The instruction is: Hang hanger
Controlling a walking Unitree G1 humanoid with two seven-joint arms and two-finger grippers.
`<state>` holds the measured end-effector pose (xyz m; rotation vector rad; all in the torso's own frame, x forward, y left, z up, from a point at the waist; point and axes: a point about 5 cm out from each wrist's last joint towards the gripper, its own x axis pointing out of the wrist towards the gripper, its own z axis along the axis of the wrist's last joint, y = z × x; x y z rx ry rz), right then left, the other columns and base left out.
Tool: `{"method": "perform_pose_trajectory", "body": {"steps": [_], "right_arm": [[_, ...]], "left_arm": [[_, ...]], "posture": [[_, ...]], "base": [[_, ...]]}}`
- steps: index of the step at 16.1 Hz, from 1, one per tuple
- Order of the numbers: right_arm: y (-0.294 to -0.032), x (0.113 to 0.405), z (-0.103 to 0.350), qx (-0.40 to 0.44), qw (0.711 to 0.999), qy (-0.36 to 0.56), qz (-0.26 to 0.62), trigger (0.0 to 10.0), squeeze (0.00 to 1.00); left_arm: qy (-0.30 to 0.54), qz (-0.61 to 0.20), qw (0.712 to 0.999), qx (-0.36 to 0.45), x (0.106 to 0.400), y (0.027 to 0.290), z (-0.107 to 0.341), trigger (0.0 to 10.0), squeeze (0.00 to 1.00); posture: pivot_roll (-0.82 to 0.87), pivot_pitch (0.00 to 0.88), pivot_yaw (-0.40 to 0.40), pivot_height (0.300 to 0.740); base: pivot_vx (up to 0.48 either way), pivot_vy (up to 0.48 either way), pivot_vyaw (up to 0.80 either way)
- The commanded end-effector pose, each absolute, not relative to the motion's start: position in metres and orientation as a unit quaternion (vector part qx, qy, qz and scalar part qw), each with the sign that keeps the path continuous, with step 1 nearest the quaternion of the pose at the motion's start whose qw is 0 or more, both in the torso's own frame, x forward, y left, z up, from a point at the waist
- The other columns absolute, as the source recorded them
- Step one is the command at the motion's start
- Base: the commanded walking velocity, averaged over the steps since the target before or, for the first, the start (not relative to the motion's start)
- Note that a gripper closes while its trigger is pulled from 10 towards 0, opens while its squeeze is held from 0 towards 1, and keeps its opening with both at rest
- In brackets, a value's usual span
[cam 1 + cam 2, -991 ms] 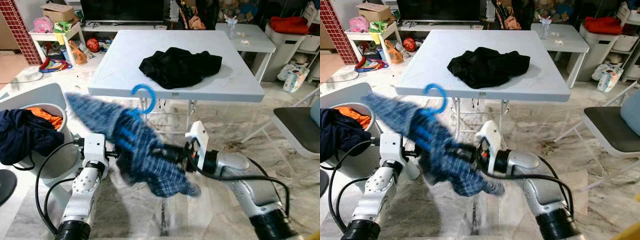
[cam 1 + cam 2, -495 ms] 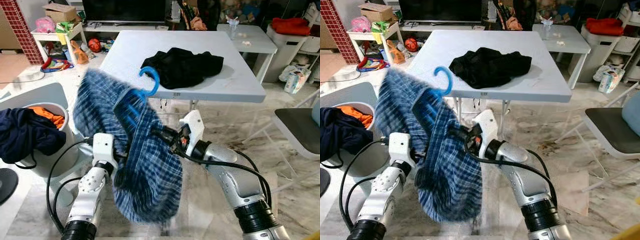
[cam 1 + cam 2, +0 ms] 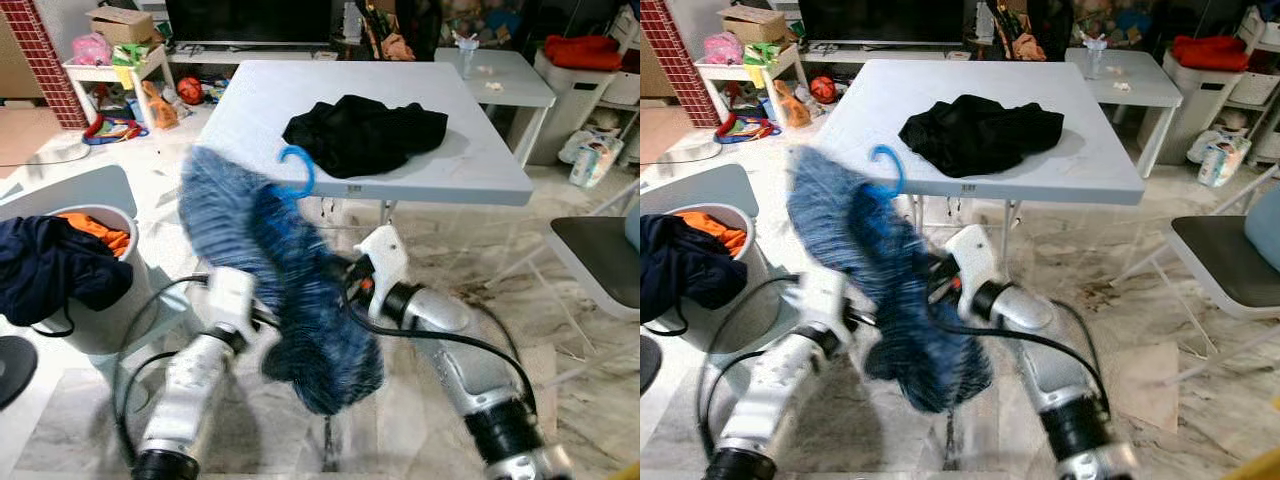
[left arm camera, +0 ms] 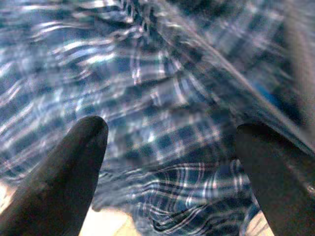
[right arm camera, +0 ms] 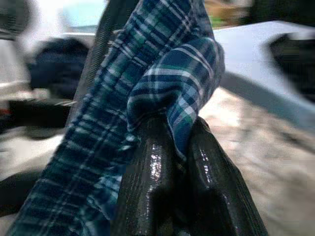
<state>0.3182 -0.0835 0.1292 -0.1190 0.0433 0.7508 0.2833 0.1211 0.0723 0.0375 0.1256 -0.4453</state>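
Between the two arms, in front of the white table's [image 3: 250, 120] near edge, a blue plaid shirt [image 3: 290, 290] was seen draped over a blue hanger [image 3: 297, 170], blurred in both eye views. The hanger's hook was seen poking up from the top of the cloth, just before the table edge. The right gripper [image 5: 178, 147] was shown by its wrist view with both black fingers pressed together on a fold of the plaid cloth; in the eye views that grip was seen at the shirt's right side. The left gripper [image 4: 172, 162] was shown by its own wrist view with fingers [image 4: 64, 172] spread wide apart, the plaid fabric lying beyond them and not pinched. A black garment [image 3: 365, 130] was seen lying near the tabletop's front edge. A white bucket [image 3: 100, 320] holding dark blue and orange clothes stood on a light grey-blue chair at the robot's left.
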Motion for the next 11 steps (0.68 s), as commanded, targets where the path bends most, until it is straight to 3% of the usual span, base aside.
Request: {"method": "perform_pose_trajectory", "body": {"steps": [1,3,4,5,9,11], "right_arm": [[-0.09,0.328,0.144,-0.065,0.943,-0.018,0.325,10.0,0.0],[-0.09,0.33,0.147,-0.055,0.944,-0.021,0.324,10.0,0.0],[-0.089,0.329,0.144,-0.061,0.941,-0.019,0.332,10.0,0.0],[-0.087,0.328,0.141,-0.056,0.937,-0.015,0.345,10.0,0.0],[-0.078,0.316,0.134,-0.047,0.91,0.001,0.413,10.0,0.0],[-0.074,0.299,0.13,-0.049,0.871,0.012,0.488,10.0,0.0]], "left_arm": [[0.064,-0.222,0.972,0.034,0.282,0.123,0.072,10.0,1.0],[0.061,-0.201,0.977,0.034,0.284,0.129,0.073,10.0,0.99],[0.055,-0.194,0.979,0.036,0.286,0.131,0.077,10.0,0.65],[0.05,-0.191,0.98,0.04,0.288,0.133,0.08,10.0,0.0],[0.038,-0.173,0.983,0.045,0.294,0.135,0.085,10.0,0.0],[0.035,-0.165,0.984,0.051,0.298,0.138,0.088,10.0,0.0]], "posture": [[-0.05,0.0,-0.014,0.74],[-0.05,0.0,-0.014,0.74],[-0.05,0.0,-0.016,0.74],[-0.05,0.0,-0.016,0.74],[-0.05,0.0,-0.013,0.74],[-0.06,0.0,-0.011,0.74]], "base": [[0.0,0.0,0.0],[0.0,0.0,0.0],[0.0,0.0,0.0],[0.0,0.0,0.0],[0.0,0.0,0.0],[0.0,0.0,0.0]]}}
